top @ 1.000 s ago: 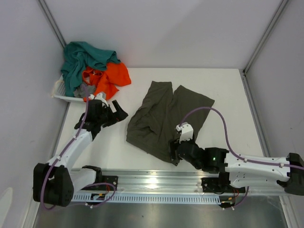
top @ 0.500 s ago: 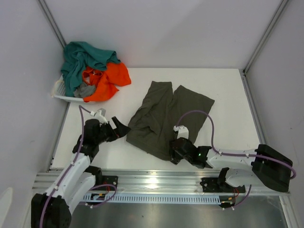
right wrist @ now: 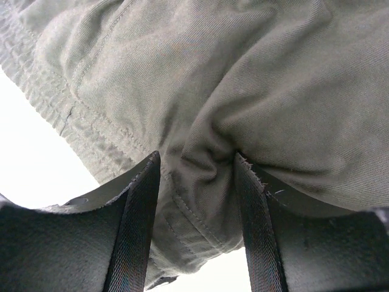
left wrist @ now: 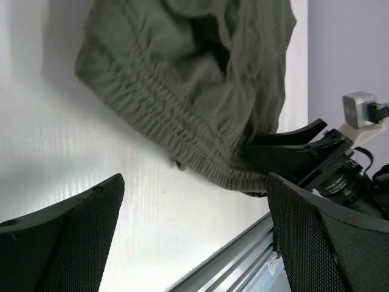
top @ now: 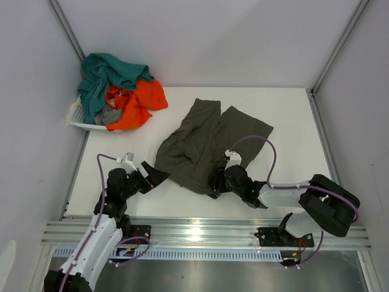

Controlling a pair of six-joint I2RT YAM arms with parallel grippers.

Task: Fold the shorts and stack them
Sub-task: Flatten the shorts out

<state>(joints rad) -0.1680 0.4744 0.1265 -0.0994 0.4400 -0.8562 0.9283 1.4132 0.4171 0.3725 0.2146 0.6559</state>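
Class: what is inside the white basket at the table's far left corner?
Heaped teal shorts, orange shorts and a grey piece; the basket floor is covered.

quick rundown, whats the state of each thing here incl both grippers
olive shorts: unfolded, rumpled, lying on the table, near edge pinched
right gripper: shut on the olive shorts
left gripper: open, empty, beside the olive shorts
white basket: overfilled
teal shorts: crumpled, heaped on top
orange shorts: crumpled, spilling over the rim
grey shorts: mostly buried
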